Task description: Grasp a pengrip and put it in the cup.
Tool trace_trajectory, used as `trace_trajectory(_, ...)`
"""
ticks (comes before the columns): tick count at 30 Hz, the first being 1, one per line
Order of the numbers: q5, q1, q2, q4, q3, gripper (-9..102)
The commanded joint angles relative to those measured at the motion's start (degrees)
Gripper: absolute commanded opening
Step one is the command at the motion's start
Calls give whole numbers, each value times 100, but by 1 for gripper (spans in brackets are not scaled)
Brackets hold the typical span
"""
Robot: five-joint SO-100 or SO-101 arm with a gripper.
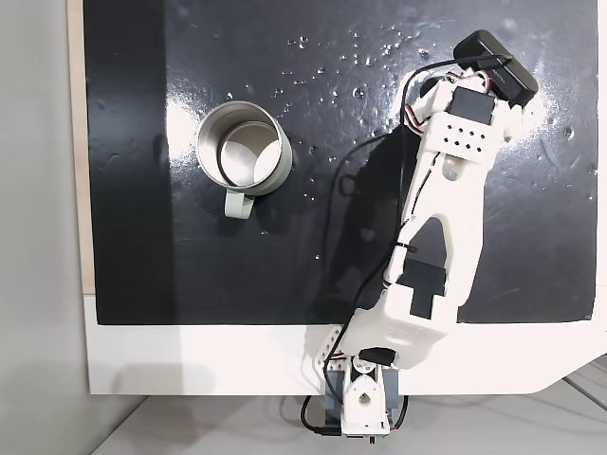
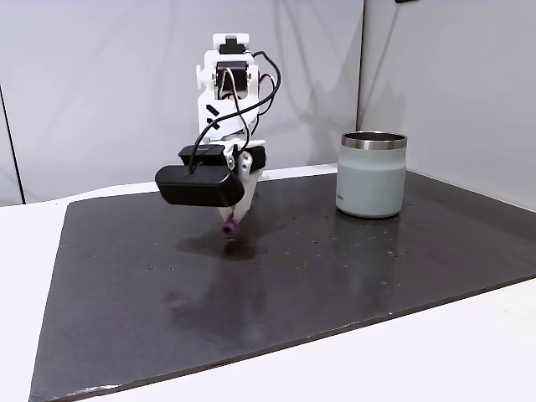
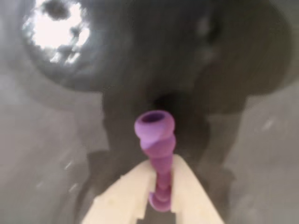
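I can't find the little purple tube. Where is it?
The pengrip is pinched in the hand, just above the black mat, left of the cup in a fixed view.

Bright glare is thrown across the black mat from above. The wrist view is blurred, with soft shadows cast below.

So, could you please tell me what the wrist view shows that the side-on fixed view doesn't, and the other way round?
The wrist view shows the pengrip close up: ribbed, its open end pointing away, pinched between the cream jaws. The side-on fixed view shows the cup standing on the dark mat to the right, apart from the arm, and the pengrip hanging just above the mat. Both show the gripper shut on the purple pengrip.
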Motion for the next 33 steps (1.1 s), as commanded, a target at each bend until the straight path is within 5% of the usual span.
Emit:
trace_trajectory(1, 598, -404, 404, 773, -1125, 0)
trace_trajectory(18, 3349, -3735, 2338, 2619, -1696, 0)
trace_trajectory(25, 4236, -4799, 2514, 2654, -1731, 0)
trace_trajectory(33, 5124, -4799, 2522, 2215, -1767, 0)
